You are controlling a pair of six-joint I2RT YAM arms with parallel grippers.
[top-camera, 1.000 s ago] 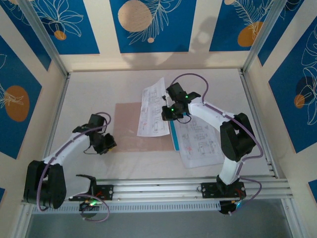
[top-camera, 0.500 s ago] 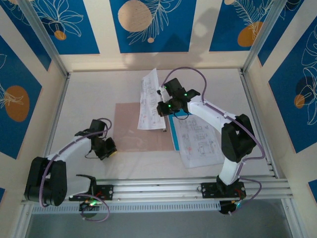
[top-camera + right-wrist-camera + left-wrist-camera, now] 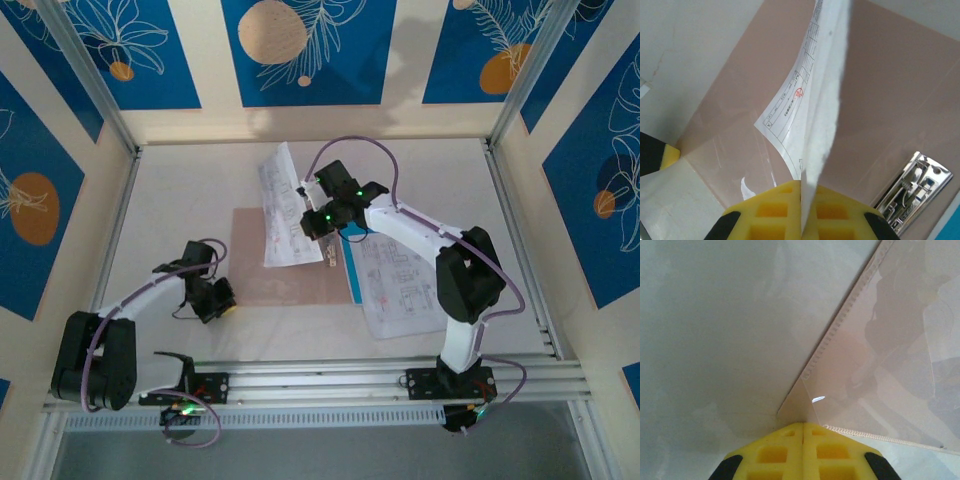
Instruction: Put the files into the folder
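The pinkish-tan folder [image 3: 285, 272] lies flat in the middle of the table. My left gripper [image 3: 216, 296] sits at its near left corner, and the yellow fingers [image 3: 785, 450] are shut on that corner of the folder [image 3: 880, 365]. My right gripper [image 3: 318, 222] is shut on one white printed sheet [image 3: 281, 205] of the files and holds it raised and tilted over the folder's far part. In the right wrist view the sheet [image 3: 820, 100] runs edge-on out of the gripper [image 3: 802, 184] above the folder [image 3: 890, 100]. More files [image 3: 402, 285], white over a cyan edge [image 3: 349, 272], lie right of the folder.
A metal clip [image 3: 914, 192] lies at the folder's right edge. Aluminium rails [image 3: 380, 375] run along the table's front, and patterned walls close the other three sides. My right arm [image 3: 420, 235] stretches over the loose files.
My right gripper has carried the white sheet leftward, still over the folder's far part. My left gripper has closed on the folder's near left corner.
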